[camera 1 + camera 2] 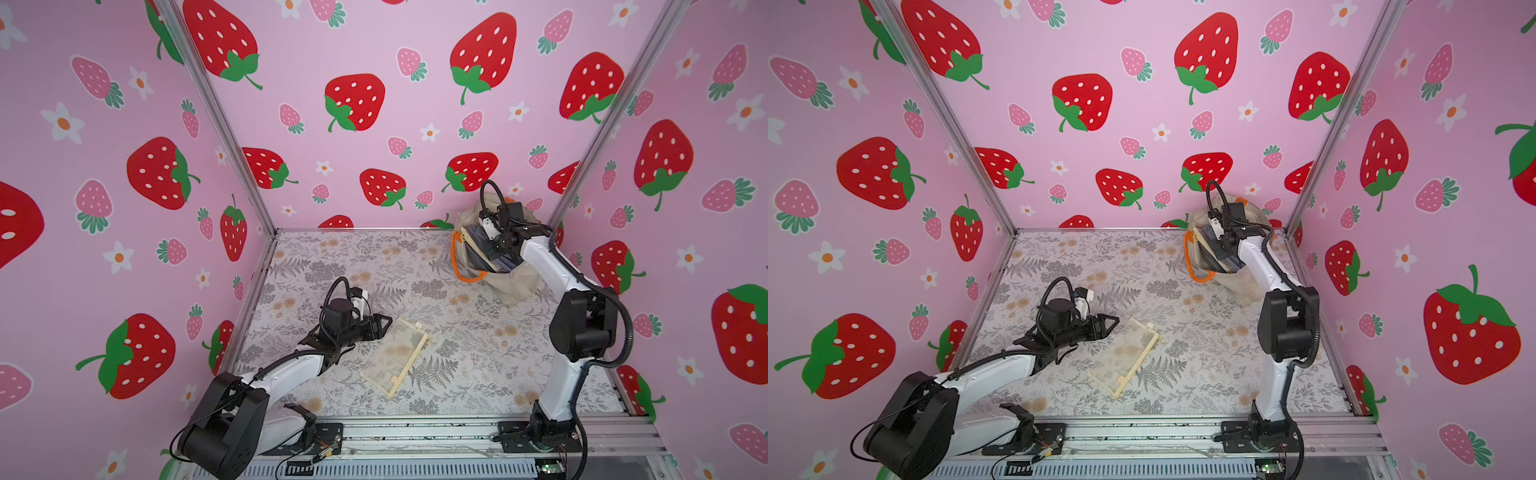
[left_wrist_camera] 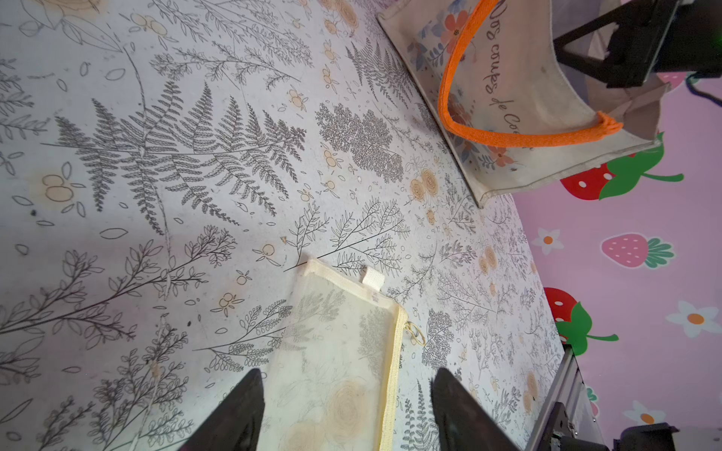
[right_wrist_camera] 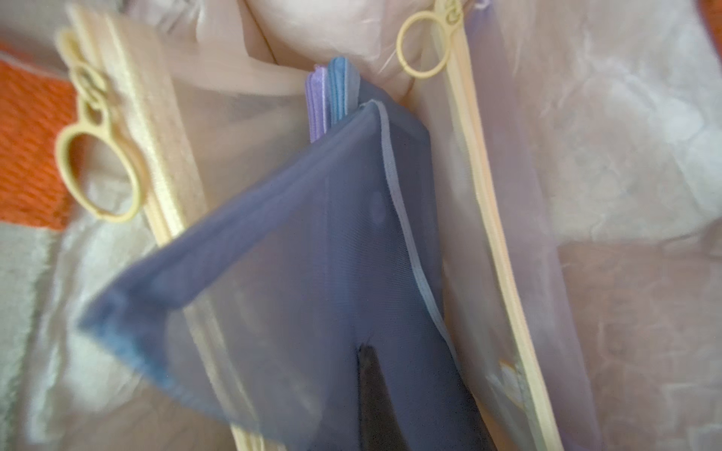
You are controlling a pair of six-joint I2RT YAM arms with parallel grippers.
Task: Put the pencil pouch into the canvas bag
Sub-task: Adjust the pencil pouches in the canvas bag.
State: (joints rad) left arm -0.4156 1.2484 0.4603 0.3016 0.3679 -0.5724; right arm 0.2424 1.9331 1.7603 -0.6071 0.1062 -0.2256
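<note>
Mesh pencil pouch (image 1: pixel 395 357) laid flat, long axis diag, tab end pointed far; L gripper (image 2: pixel 347 410) jaws apart. Canvas bag (image 1: pixel 519 286): blue pouch (image 3: pixel 312 254), cream pouches (image 3: pixel 488 195) kept inside; R gripper (image 3: pixel 367 363) jaws together.

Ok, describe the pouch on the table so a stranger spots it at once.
On the fern-patterned table, look just ahead of the left gripper. A see-through pouch with cream edging lies flat there. The other pouches stand inside the canvas bag at the far corner; this one lies alone outside it.
</note>
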